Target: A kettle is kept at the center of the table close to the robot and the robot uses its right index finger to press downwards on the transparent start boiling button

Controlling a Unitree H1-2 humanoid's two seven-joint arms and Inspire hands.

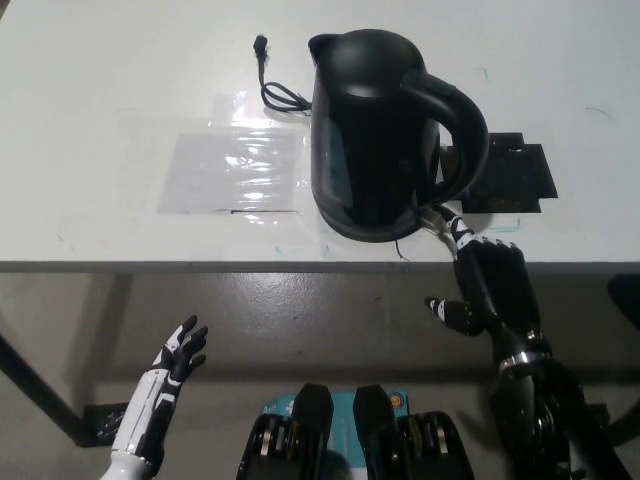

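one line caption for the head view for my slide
Black right hand points a finger at the base of the black kettle's handle near the white table's edge; white left hand rests open below.
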